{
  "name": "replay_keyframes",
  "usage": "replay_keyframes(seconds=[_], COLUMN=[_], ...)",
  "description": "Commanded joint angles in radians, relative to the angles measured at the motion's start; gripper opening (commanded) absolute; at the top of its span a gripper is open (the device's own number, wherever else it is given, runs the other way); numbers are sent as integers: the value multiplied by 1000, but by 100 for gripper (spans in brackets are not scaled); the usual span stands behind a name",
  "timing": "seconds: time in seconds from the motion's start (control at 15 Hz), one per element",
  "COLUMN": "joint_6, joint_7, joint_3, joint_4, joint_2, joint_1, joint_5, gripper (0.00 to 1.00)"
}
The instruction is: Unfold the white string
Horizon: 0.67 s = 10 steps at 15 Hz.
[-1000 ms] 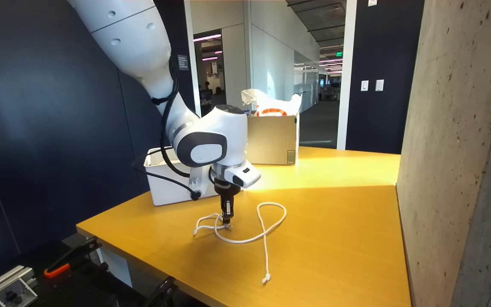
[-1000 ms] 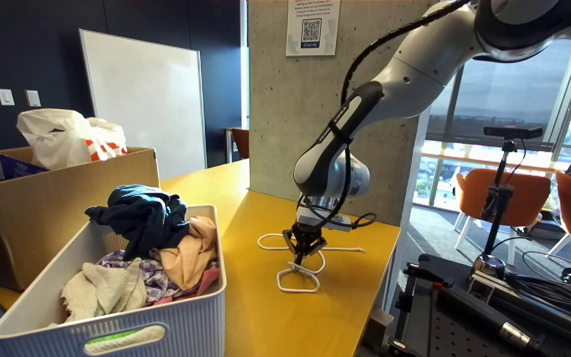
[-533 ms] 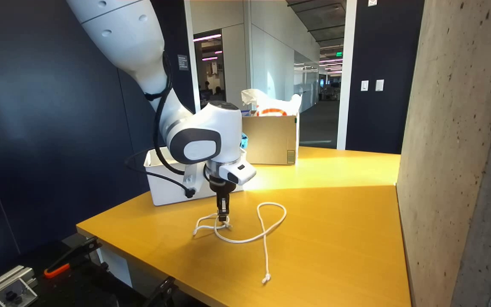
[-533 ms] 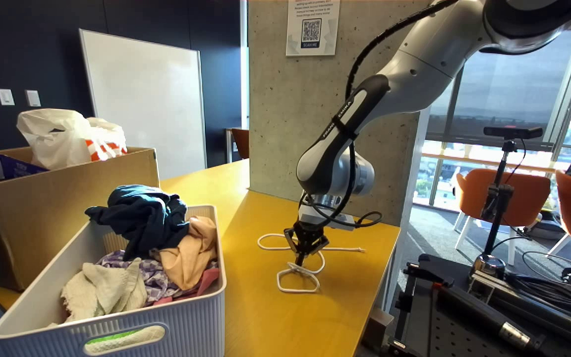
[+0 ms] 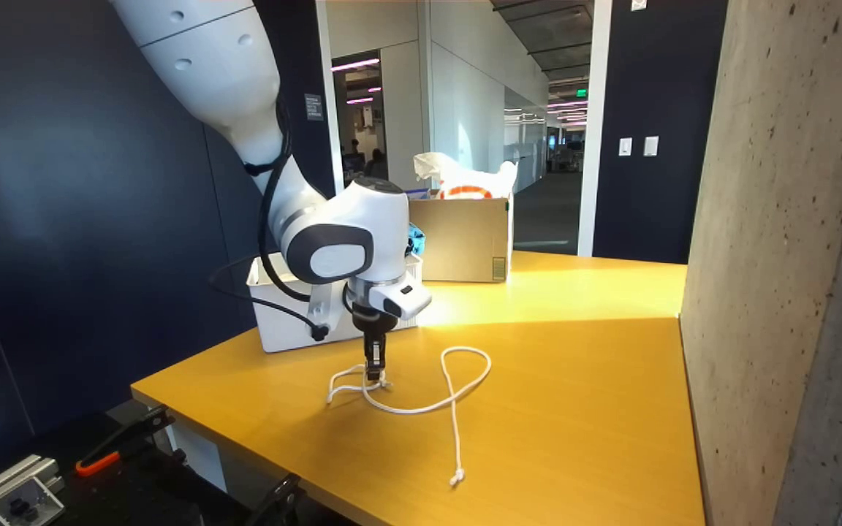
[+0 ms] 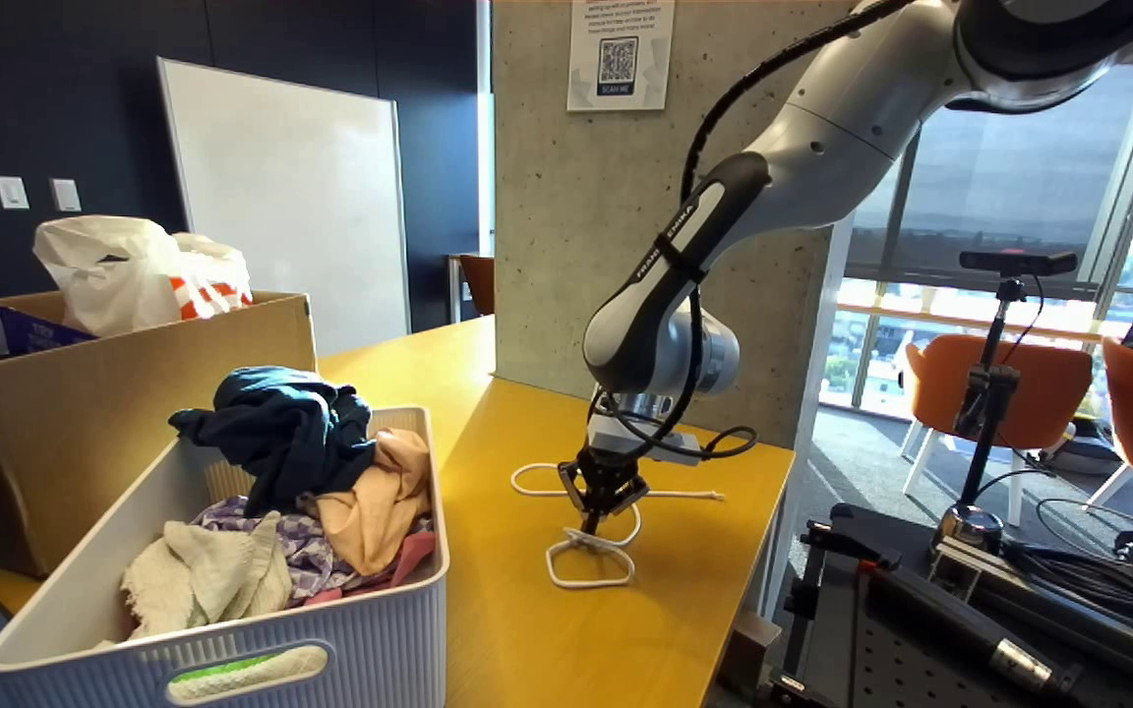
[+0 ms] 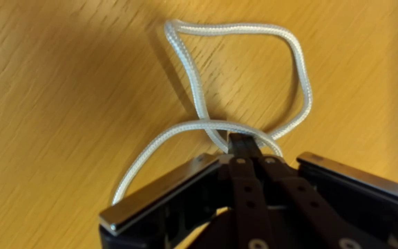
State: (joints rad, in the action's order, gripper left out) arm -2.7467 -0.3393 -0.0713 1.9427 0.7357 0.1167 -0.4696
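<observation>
The white string [image 5: 421, 411] lies in loops on the yellow table in both exterior views [image 6: 591, 584]. One end with a knot [image 5: 457, 477] points to the table front. My gripper [image 5: 373, 378] is low at the smaller loop, with its tips down among crossing strands. In the wrist view the fingers of my gripper [image 7: 244, 136] are pressed together. No string shows between the tips. A strand [image 7: 219, 124] curves just past the tips and others [image 7: 216, 138] run beside them. Where these pass behind the fingers is hidden.
A white bin [image 6: 370, 639] holding cloths stands beside the string. A cardboard box [image 5: 457, 241] with plastic bags [image 6: 124, 275] stands behind it. A concrete pillar [image 6: 566, 246] borders the table [image 5: 574, 409]. Clamps [image 5: 132, 438] sit at the table's front edge.
My gripper moved left in the exterior view that has the pillar at right. The small loop of string shifted slightly the same way; the far loop and knotted end stayed.
</observation>
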Motion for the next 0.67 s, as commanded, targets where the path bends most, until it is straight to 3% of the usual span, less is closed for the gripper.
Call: replay_keyframes(seconds=[0.0,0.6], joint_6=[19,60], joint_7=[21,38], joint_3=[-11,-8], joint_4=[-25,-86], joint_2=[16,64], joint_1=[9,24], joint_5=[-12,-7], gripper=[0,0])
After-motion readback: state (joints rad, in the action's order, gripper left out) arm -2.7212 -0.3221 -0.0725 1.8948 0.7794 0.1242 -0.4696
